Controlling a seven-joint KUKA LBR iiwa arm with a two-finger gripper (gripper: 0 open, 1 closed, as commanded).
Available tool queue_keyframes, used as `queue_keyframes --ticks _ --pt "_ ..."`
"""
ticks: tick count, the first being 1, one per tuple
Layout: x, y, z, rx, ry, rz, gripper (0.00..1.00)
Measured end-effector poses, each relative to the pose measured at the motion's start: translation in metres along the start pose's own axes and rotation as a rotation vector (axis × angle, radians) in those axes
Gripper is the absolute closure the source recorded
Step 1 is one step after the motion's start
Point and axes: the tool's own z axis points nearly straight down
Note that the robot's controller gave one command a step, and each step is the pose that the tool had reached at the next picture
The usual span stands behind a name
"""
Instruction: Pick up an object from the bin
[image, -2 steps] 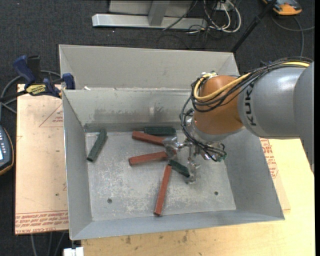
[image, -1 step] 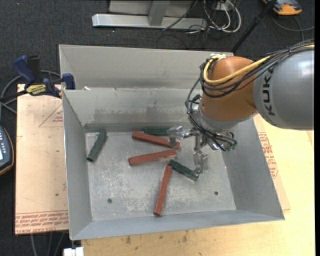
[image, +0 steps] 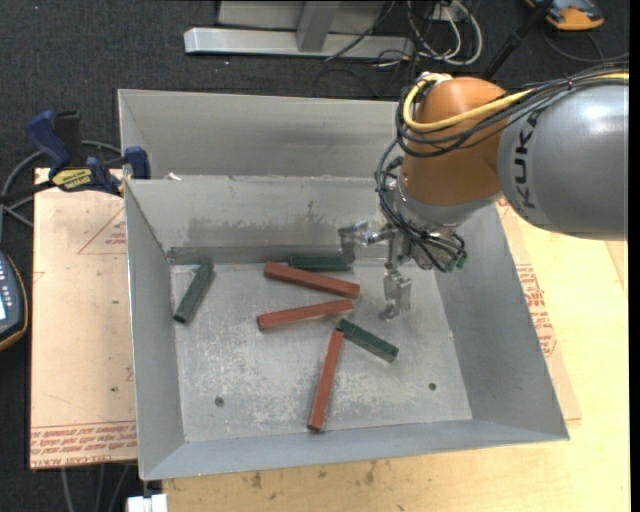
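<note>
Centre-right of frame, low in grey bin (image: 150, 330): tool (image: 396, 297), released or clenched cannot tell. Nearest, just below and left: dark green bar (image: 367, 340). Red bar (image: 311, 279) to left.

Pretty clearly a robotics lab on my feed, nobody's house: a big grey KUKA arm (image: 580, 160) with an orange wrist cover (image: 455, 140) hangs over a sheet-metal bin (image: 250, 130) holding just a few red and green bars (image: 305, 316). There's dark carpet (image: 60, 60) all around, loose cables (image: 440, 35) trailing across it up top, and a metal stand base (image: 290, 38).
</note>
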Motion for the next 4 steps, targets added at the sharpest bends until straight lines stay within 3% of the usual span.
queue_keyframes --ticks 1,2,3,4 --pt "0.069 0.071 0.013 -0.004 0.006 -0.344 0.00" --pt "0.004 -0.010 0.037 0.001 0.000 -0.184 0.00" --pt "-0.038 0.022 0.044 -0.003 0.001 0.035 0.00" --pt "0.002 -0.004 0.088 -0.002 0.000 0.053 0.00"
